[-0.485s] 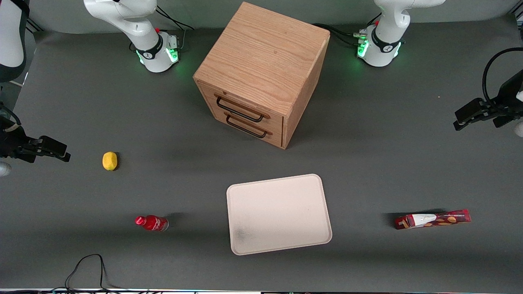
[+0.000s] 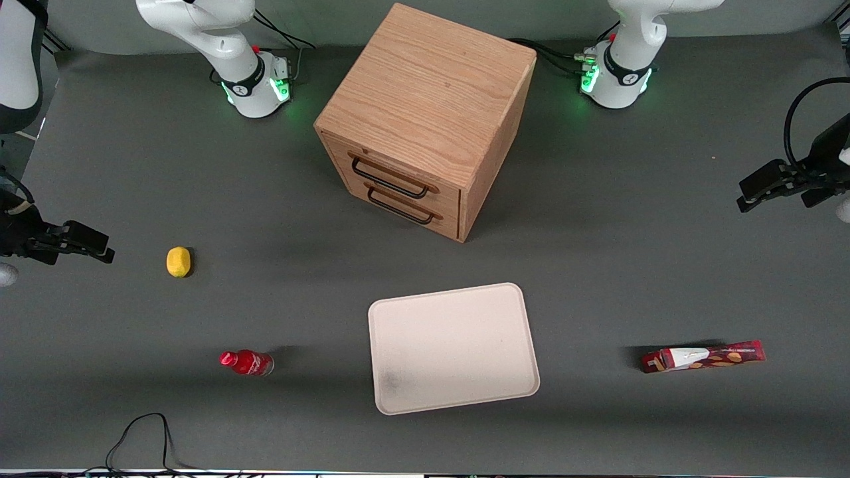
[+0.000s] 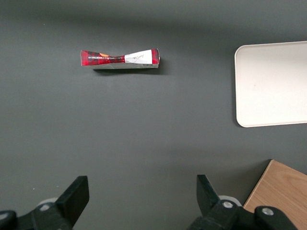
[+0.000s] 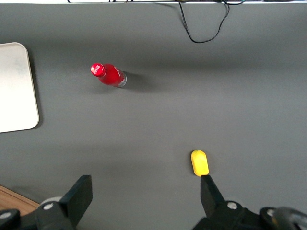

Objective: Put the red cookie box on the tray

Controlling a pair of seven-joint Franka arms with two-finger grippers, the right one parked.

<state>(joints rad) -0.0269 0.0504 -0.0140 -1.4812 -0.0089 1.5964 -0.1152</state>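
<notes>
- My gripper (image 2: pixel 754 192) hangs high over the working arm's end of the tabletop (image 2: pixel 597 265), fingers (image 3: pixel 76 191) spread wide, holding nothing.
- The box (image 2: pixel 702 356) lies flat, nearer the front camera than the gripper and well apart from it, its long axis running along the table's length.
- The tray (image 2: pixel 524 312) sits toward the table's middle, well apart from the box.
- I judge a descent across the slim width is needed.
- Box: slim glossy dark-red carton, white patch toward the tray. Tray: smooth, cream, low-rimmed, round-cornered.
</notes>
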